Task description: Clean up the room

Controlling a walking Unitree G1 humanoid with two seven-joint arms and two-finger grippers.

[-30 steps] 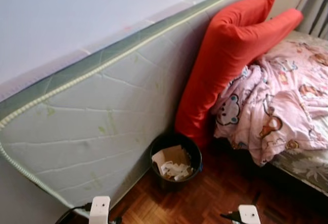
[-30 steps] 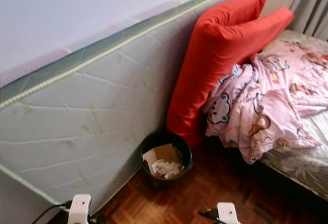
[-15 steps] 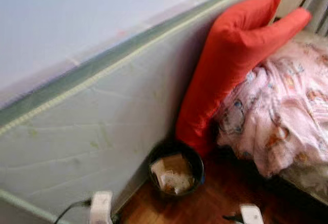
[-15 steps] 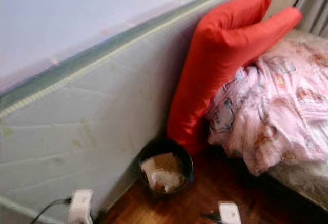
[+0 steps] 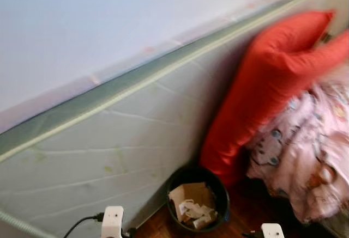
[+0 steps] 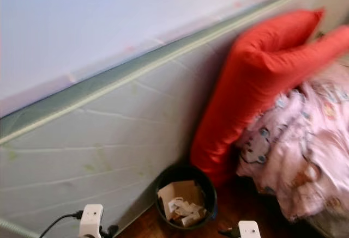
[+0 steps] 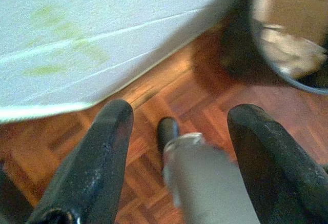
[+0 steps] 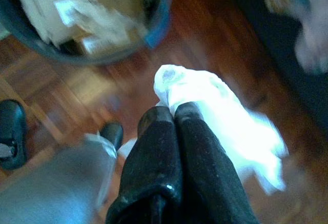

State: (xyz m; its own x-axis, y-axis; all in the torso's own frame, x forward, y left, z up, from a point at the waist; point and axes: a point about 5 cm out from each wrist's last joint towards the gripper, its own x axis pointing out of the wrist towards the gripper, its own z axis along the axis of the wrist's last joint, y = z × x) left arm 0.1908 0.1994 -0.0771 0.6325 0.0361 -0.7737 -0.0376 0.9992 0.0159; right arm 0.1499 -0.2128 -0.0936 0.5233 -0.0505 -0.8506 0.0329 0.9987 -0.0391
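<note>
A black waste bin holding cardboard and crumpled paper stands on the parquet floor against an upright mattress. In the right wrist view my right gripper is shut on a crumpled white tissue, held above the floor a little short of the bin's rim. My left gripper stands open over the bare parquet beside the mattress, with nothing between its fingers; the bin lies ahead of it. Both wrists show at the bottom of the eye views, the left wrist and the right wrist.
A long folded red cushion leans against the mattress next to the bin. A pink printed blanket hangs off the bed on the right. A pale wall rises behind the mattress. A person's foot in a dark shoe rests on the parquet.
The whole picture has shifted right and is blurred, so the camera has turned left. The bin sits slightly lower and further right in view. Both wrists stay at the bottom edge.
</note>
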